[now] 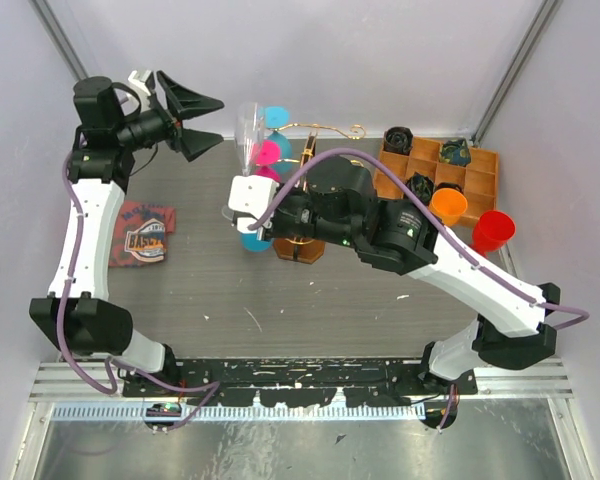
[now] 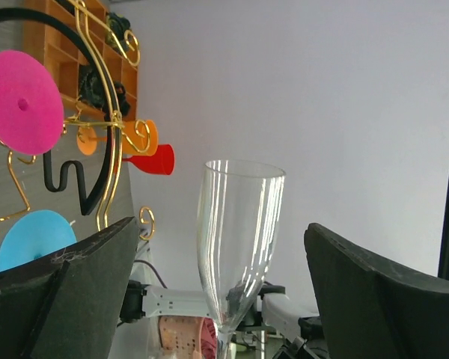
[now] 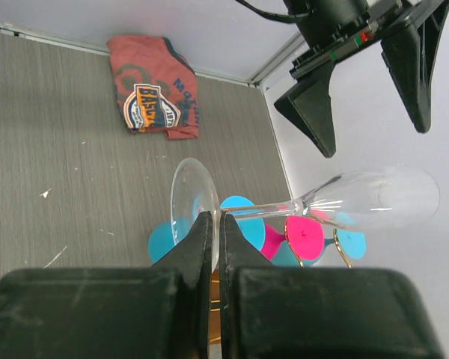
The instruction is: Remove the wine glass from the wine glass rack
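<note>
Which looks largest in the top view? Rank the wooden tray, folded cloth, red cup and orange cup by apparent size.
1. wooden tray, clearly the largest
2. folded cloth
3. red cup and orange cup: they look about alike, too close to rank

Clear wine glass (image 2: 239, 239) — rack (image 1: 302, 250) gold, brown base; pink disc (image 2: 22, 101), cyan disc (image 2: 34, 239) — cloth (image 3: 153, 97) rust-red, printed logo.
</note>
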You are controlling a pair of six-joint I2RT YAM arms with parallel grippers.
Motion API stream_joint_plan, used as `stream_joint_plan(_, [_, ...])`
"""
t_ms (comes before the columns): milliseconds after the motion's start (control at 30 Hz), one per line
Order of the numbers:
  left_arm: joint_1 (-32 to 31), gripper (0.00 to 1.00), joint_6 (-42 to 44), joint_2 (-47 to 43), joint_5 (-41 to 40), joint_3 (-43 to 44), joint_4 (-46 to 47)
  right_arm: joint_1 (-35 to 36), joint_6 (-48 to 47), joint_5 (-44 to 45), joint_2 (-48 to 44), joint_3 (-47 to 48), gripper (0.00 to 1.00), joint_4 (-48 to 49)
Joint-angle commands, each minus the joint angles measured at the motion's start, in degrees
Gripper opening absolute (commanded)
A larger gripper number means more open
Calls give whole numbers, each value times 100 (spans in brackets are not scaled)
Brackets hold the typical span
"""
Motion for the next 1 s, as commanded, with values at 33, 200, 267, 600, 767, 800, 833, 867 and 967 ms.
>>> stream_joint_plan(33, [-52, 100, -316, 128, 819, -321, 733, 23, -283, -417, -218, 356, 1, 34])
stream_joint_plan(200, [-63, 100, -240, 156, 928, -359, 754, 23, -240, -902, -128, 583, 1, -372])
stream_joint_plan(267, [-75, 99, -220, 146, 962, -394, 771, 29, -230, -918, -95, 640, 1, -470])
stream_joint_plan(600, [-126, 97, -132, -4, 1275, -707, 870, 23, -184, -1056, -28, 672, 1, -586])
stream_joint_plan(767, [-131, 94, -105, -68, 1414, -856, 912, 23, -177, -1033, -14, 646, 1, -543])
stream_joint_plan(800, [-132, 93, -99, -80, 1433, -875, 913, 26, -183, -1033, -14, 644, 1, -542])
stream_joint_plan(833, [-127, 93, -87, -83, 1443, -886, 913, 25, -178, -1026, -4, 645, 1, -542])
stream_joint_plan(867, [-131, 93, -85, -105, 1454, -888, 917, 24, -180, -1017, 7, 649, 1, -548])
stream_joint_plan(967, [-160, 92, -40, -139, 1512, -879, 947, 23, -173, -985, 38, 639, 1, -550])
